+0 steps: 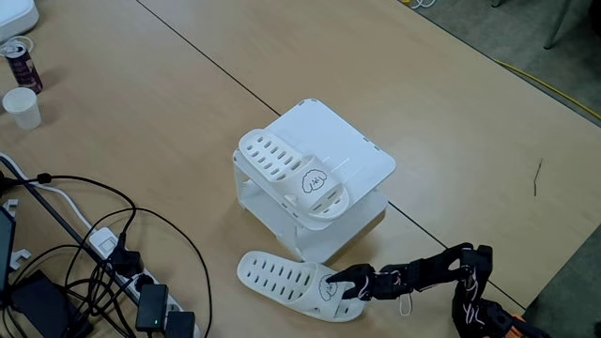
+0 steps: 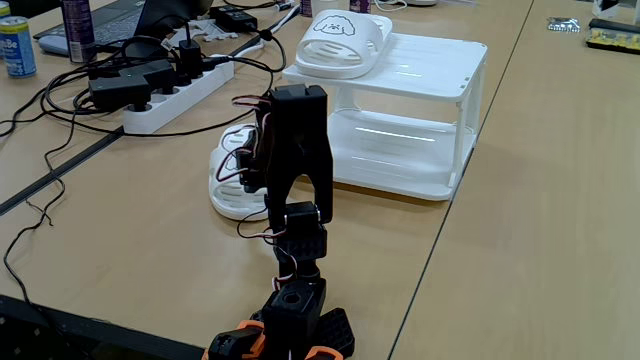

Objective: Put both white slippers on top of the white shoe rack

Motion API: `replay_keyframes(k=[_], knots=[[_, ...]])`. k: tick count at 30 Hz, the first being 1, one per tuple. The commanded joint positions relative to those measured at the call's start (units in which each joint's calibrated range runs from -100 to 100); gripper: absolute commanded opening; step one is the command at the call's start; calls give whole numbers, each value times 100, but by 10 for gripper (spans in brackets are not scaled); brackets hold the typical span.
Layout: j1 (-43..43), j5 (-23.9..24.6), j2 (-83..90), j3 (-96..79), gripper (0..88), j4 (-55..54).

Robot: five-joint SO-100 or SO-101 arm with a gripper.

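Observation:
One white slipper [image 1: 291, 174] lies on the left part of the white shoe rack's [image 1: 352, 150] flat top, its cartoon face toward the rack's front; it also appears on the rack [image 2: 440, 75] as the slipper [image 2: 335, 45] in a fixed view. The other white slipper [image 1: 282, 280] lies flat on the table just in front of the rack, partly hidden behind the arm as the slipper [image 2: 228, 185]. My gripper [image 1: 346, 283] reaches in from the lower right, its black fingers on either side of this slipper's strap end. How tightly they press I cannot make out.
A power strip [image 1: 150, 300] and tangled black cables [image 1: 84, 216] cover the table's left side. A can [image 1: 21, 64] and a paper cup [image 1: 23, 106] stand at the far left. The table's edge runs along the right, near the arm's base [image 2: 295, 325].

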State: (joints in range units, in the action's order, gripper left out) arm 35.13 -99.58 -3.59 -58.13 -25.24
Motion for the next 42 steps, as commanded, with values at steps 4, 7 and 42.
replay_keyframes(k=[4,7,42], knots=[[-2,-42,-125,658,242,-108],[7,-42,-83,576,153,-108],[1125,-42,3594,80,8,703]])
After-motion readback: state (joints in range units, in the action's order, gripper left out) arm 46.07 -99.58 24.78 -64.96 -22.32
